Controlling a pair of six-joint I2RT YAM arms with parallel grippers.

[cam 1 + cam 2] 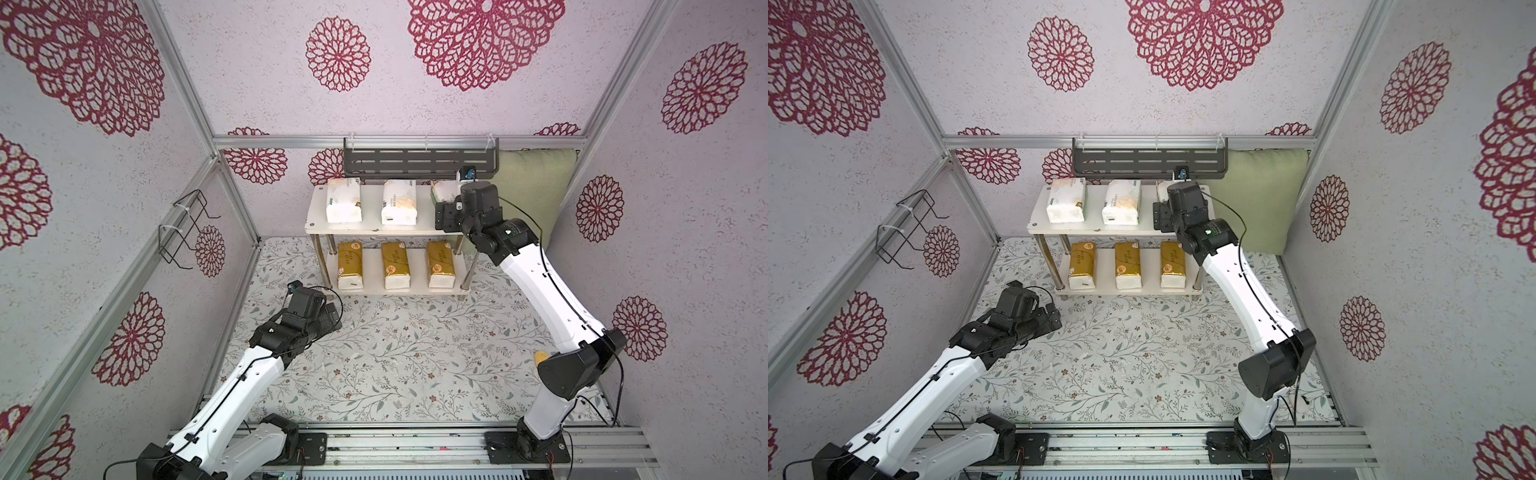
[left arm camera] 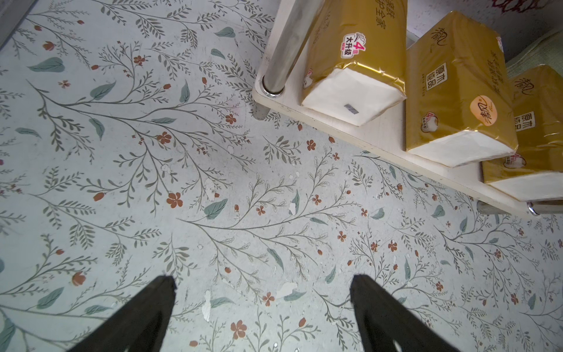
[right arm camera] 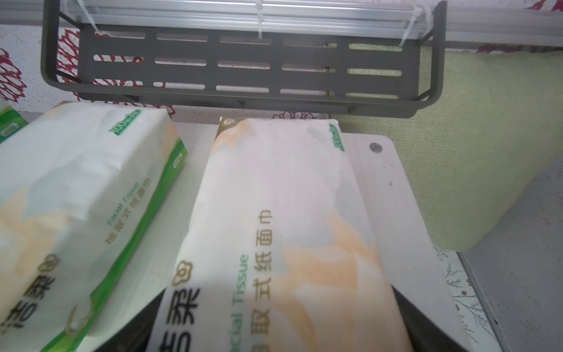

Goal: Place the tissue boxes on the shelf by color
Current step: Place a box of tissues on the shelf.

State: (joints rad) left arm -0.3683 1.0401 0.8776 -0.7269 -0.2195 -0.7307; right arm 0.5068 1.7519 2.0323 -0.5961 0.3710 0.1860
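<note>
In both top views you see a small two-tier shelf (image 1: pixel 316 214) (image 1: pixel 1037 216) of white boards on chrome tube legs. It stands at the back of a tabletop with a leafy floral print (image 1: pixel 395 357).

The lower board carries three shiny gold soft tissue packs in a row: the left gold pack (image 1: pixel 350 266), the middle gold pack (image 1: pixel 395 266) and the right gold pack (image 1: pixel 440 264).

The upper board carries three white tissue packs with pale orange print and green lettering. These are the left white pack (image 1: pixel 343 199), the middle white pack (image 1: pixel 399 202) and the right white pack (image 3: pixel 274 213), which your right arm half hides from above.

Your right gripper (image 3: pixel 277 295) straddles the right white pack, which lies flat on the board. Its dark fingers sit at either side, and you cannot tell whether they press it.

Your left gripper (image 2: pixel 263 279) hangs over the tabletop just in front of the shelf's left corner, jaws wide apart, holding nothing.
</note>
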